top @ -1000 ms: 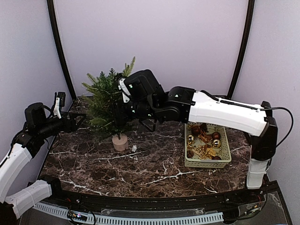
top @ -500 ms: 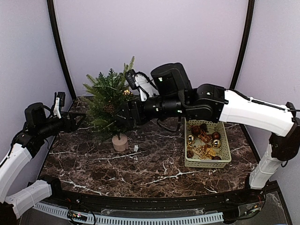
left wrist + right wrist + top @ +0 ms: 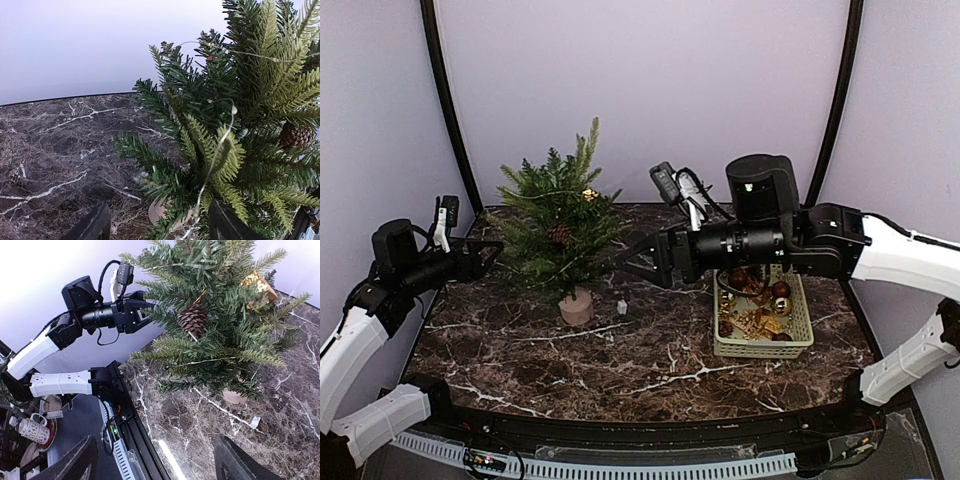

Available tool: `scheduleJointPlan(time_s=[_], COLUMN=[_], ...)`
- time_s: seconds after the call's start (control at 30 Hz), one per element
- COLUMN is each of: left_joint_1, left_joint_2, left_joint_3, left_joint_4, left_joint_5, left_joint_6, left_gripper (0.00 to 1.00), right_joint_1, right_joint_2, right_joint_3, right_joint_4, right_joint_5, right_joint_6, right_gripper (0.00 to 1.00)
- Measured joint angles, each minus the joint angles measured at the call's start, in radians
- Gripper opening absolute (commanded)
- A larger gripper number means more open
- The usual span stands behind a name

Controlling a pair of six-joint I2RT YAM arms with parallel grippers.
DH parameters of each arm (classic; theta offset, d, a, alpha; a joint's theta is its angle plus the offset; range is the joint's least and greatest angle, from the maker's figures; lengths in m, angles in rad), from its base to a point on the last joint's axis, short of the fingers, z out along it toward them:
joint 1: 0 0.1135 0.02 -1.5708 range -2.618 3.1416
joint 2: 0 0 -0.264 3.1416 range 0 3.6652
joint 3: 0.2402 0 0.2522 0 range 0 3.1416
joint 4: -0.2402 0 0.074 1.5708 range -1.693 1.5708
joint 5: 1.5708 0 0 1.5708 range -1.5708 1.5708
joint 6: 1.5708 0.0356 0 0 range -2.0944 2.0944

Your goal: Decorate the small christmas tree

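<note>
Needles of the small green christmas tree (image 3: 555, 225) in its beige round pot (image 3: 576, 306) fill the back left of the dark marble table (image 3: 650, 370). A brown pine cone (image 3: 560, 234) and a shiny gold ornament (image 3: 588, 195) hang on it. The left gripper (image 3: 492, 256) is close to its left branches, fingers apart, empty. The right gripper (image 3: 635, 263) is just right of it, fingers wide apart, empty, near the pale plastic basket (image 3: 765, 350).

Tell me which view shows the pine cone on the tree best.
Right wrist: the pine cone hangs large and unobstructed among the branches of the tree. Top external shows it only as a small brown spot. Left wrist catches it at the right edge, partly behind needles.
</note>
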Motion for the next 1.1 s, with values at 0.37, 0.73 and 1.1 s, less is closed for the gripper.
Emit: scheduleJointPlan(time_s=[0.37, 0.73, 1.1], left_joint_1=[0.0, 0.0, 0.0], left_joint_2=[-0.031, -0.102, -0.134], left_joint_3=[-0.021, -0.024, -0.017], left_joint_4=[0.028, 0.014, -0.04], left_joint_5=[0.075, 0.06, -0.044], left_joint_6=[-0.003, 0.027, 0.055], left_gripper=[0.7, 0.74, 0.74], right_joint_1=[-0.126, -0.365, -0.634], right_joint_2=[-0.1, -0.278, -0.232], right_joint_3=[-0.06, -0.227, -0.43], right_joint_4=[0.015, -0.142, -0.228], right_joint_5=[0.087, 0.262, 0.293], right_joint_6=[0.053, 0.125, 0.143], right_gripper=[0.74, 0.78, 0.69])
